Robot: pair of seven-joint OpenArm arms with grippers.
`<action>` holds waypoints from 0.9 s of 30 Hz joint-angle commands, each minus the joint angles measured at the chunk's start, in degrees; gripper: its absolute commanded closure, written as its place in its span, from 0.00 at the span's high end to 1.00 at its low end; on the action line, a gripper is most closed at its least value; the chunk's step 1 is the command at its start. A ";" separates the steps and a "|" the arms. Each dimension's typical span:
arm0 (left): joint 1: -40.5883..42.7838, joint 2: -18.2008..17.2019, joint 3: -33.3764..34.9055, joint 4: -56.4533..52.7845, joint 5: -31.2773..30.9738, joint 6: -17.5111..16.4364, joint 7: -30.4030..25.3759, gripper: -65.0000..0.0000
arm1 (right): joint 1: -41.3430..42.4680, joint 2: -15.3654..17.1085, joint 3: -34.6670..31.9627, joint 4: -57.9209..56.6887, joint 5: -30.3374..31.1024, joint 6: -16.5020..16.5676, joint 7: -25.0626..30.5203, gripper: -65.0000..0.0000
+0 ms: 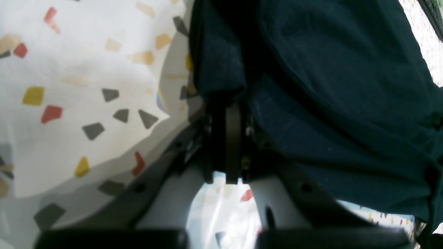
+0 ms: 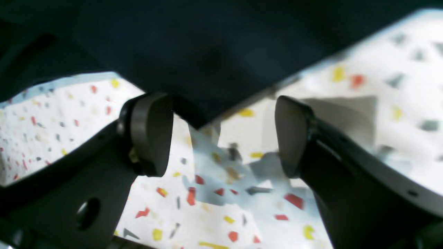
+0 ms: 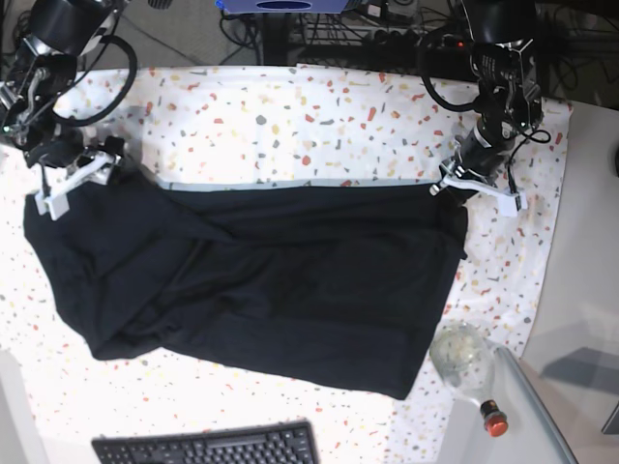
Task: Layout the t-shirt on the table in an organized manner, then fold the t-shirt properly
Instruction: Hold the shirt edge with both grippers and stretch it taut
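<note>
The table fills the overhead view, white cloth flecked in red, orange, yellow and grey, running wide from edge to edge. Across its middle lies the t-shirt, black and rumpled, spread broadly with its far edge pulled into a fairly straight line from left to right, and its near edge sagging unevenly toward the front. Folds bunch diagonally through the left half of the cloth.

On the left of the overhead view is the right gripper, at the shirt's far left corner. Its wrist camera shows the pads standing well apart, the black hem hanging just above and between them, and speckled table visible in the gap. Nothing is pinched there.

Over on the right, the left gripper sits at the shirt's far right corner. From its wrist camera the jaws are pressed together with dark fabric bunched between them, and more shirt lying off to the side on the table.

Near the front edge, a black keyboard lies just below the shirt's lower hem. At the near right, a clear glass bottle with a red cap lies on its side, its round body close beside the shirt's near right corner.
</note>
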 commanded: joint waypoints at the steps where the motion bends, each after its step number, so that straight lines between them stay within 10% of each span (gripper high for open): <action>1: -0.07 -0.62 -0.07 0.60 0.34 0.59 0.12 0.00 | 0.92 0.34 -0.05 0.98 1.10 0.88 0.83 0.67; 8: -0.07 -0.62 -0.07 0.60 0.34 0.59 0.12 0.00 | 1.18 0.34 -0.14 0.98 1.10 1.41 0.92 0.61; 14: -0.07 -0.62 -0.07 0.60 0.34 0.59 0.12 0.00 | 1.27 0.34 -0.67 1.51 1.18 1.58 0.48 0.00; 27: -0.07 -0.62 -0.07 0.60 0.34 0.59 0.12 0.00 | 10.76 0.69 -0.93 1.51 0.57 2.29 -5.59 0.00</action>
